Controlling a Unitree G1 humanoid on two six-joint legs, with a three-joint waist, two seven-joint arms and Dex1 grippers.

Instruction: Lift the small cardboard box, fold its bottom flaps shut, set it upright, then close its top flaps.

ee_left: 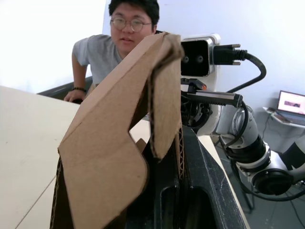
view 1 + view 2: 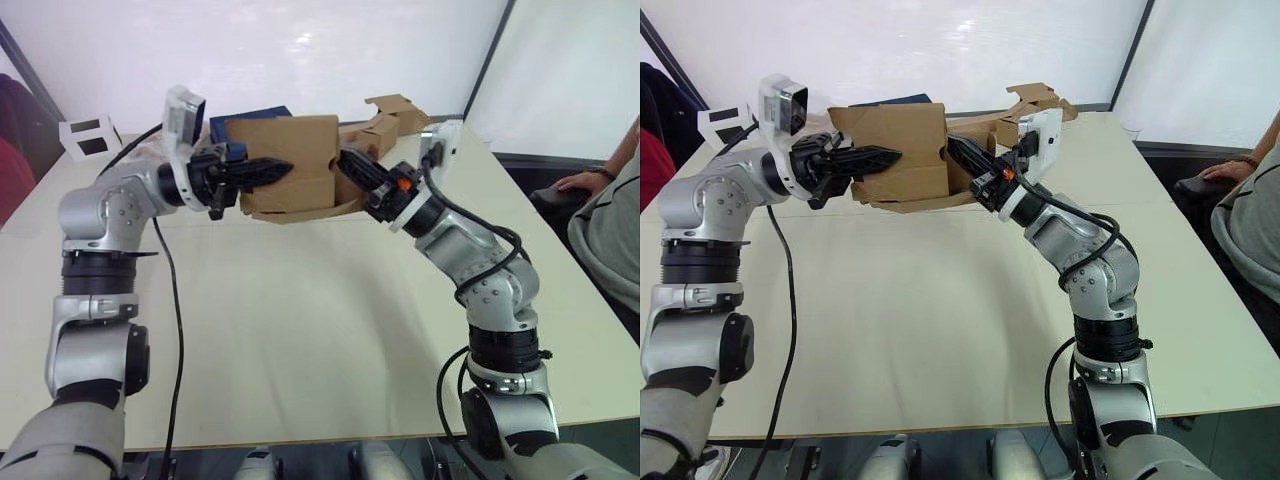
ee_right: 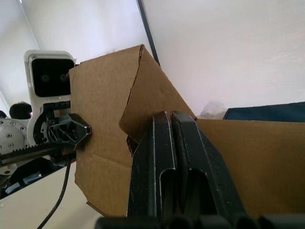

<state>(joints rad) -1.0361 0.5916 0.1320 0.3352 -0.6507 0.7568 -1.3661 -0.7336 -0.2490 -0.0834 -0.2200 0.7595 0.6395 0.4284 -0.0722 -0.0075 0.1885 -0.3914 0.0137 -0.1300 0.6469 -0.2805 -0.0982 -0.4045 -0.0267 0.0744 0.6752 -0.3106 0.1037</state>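
While unprinted, small cardboard box (image 2: 288, 160) hangs seemingly claw-held.

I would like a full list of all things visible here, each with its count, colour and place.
small plain brown cardboard box: one, brown, held above the table between both grippers.
open brown cardboard boxes: one group, brown, far side of the table behind the box.
dark blue flat object: one, blue, behind the box.
white block with dark squares: one, far left of the table.
pale table: one, cream.
person: one, grey shirt, seated right.
left gripper: black, on the box's front.
right gripper: black, at the box's right side.
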